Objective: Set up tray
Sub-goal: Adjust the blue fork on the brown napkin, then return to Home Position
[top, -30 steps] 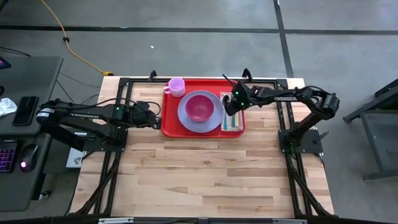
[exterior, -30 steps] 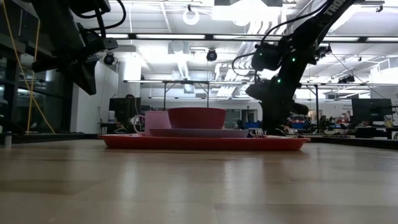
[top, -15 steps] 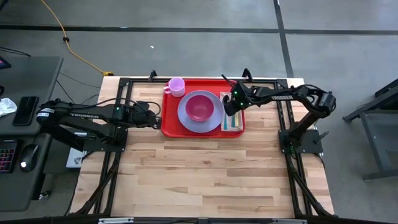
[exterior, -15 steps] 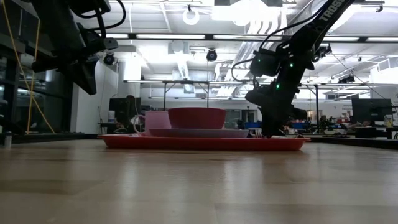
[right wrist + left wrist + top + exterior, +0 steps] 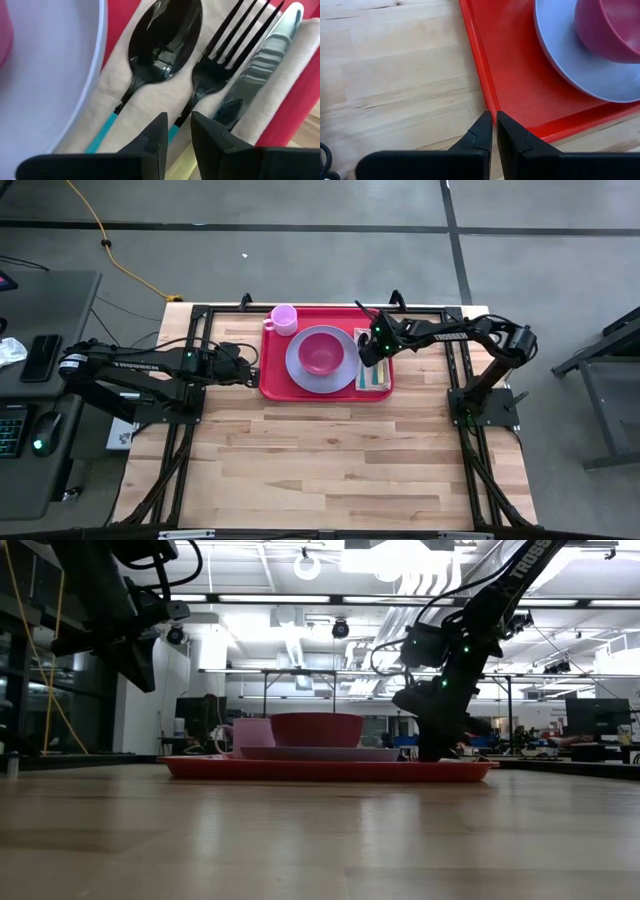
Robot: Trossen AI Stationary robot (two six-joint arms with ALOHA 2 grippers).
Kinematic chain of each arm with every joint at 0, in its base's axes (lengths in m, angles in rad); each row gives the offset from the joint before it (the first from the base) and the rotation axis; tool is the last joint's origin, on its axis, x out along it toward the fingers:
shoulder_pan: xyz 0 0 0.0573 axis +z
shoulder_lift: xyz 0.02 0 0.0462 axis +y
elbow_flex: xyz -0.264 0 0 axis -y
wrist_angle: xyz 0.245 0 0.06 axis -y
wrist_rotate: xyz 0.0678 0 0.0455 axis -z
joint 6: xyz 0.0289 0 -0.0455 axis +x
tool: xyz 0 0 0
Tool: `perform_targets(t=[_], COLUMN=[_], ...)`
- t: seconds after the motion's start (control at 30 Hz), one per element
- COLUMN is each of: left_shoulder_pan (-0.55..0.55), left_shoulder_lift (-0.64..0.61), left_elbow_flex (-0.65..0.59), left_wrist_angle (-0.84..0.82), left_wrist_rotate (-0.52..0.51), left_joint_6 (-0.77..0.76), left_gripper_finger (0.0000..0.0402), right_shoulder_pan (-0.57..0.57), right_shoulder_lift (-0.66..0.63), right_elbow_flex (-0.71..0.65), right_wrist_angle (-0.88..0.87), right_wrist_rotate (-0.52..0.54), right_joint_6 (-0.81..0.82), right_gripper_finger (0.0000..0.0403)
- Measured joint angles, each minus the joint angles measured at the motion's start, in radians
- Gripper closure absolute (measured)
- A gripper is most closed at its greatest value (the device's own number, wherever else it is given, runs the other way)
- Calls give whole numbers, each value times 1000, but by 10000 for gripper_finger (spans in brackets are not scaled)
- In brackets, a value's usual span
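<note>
The red tray lies at the table's far middle. On it stand a pink cup and a lavender plate with a magenta bowl. A tan napkin at the tray's right end carries a spoon, a fork and a knife. My right gripper is low over the napkin and narrowly open, one finger on either side of the fork's teal handle. My left gripper hangs shut above the tray's left rim, holding nothing. My right gripper comes down at a slant from the table's right onto the napkin, its fingers lying along the fork's handle. I cannot tell whether the fingertips touch the fork or the napkin.
Bare wooden tabletop stretches from the tray to the near edge. Black frame rails run along both sides of the table. In the low view the tray sits flat on the wood, with my right gripper reaching down to it.
My right gripper has sunk a little toward the napkin and edged toward the plate. The cutlery, the tray and my left arm have stayed put.
</note>
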Motion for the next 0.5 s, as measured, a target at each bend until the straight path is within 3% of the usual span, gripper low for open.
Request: perform_targets(t=[0.5], left_shoulder_pan=[0], left_shoulder_lift=[0], left_elbow_flex=[0], left_wrist_angle=[-1], left_wrist_rotate=[0], left_joint_6=[0], left_gripper_finger=[346], right_shoulder_pan=[-14], right_shoulder_lift=[0], right_elbow_flex=[0], right_wrist_angle=[3], right_wrist_rotate=[-21], right_joint_6=[-19], right_gripper_finger=[339])
